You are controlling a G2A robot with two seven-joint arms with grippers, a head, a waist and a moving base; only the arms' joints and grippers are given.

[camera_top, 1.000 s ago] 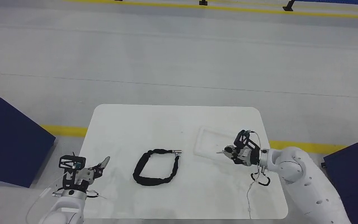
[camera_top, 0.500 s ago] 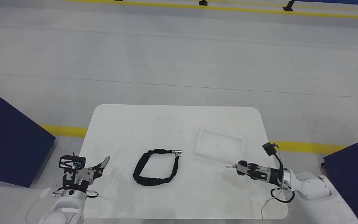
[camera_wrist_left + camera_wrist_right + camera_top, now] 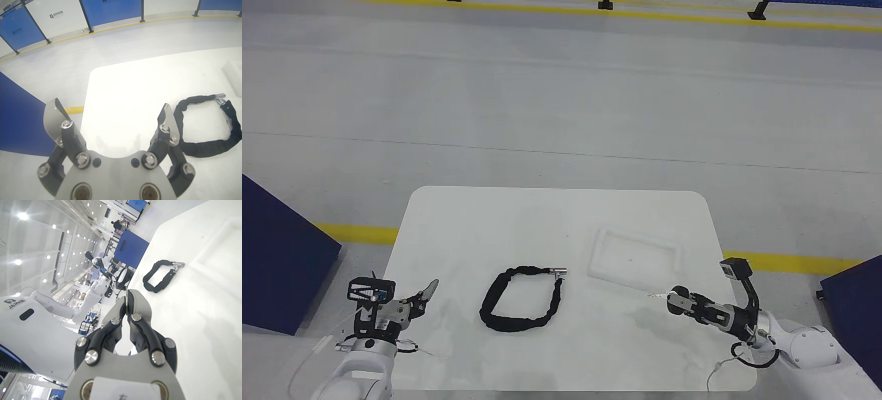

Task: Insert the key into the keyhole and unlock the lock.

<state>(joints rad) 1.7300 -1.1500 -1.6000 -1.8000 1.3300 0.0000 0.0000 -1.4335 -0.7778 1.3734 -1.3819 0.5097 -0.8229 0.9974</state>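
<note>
The chain lock lies on the counter between the pincers. The spread left pincer is near it. The right pincer, pinching the key, is well apart from it.

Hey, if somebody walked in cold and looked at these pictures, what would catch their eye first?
A black chain lock lies in a loop in the middle of the white table, dark against the pale top. Near the table's right edge, beside a shallow white tray, the right gripper is shut on a thin key. The left gripper hangs open at the near left corner.
</note>
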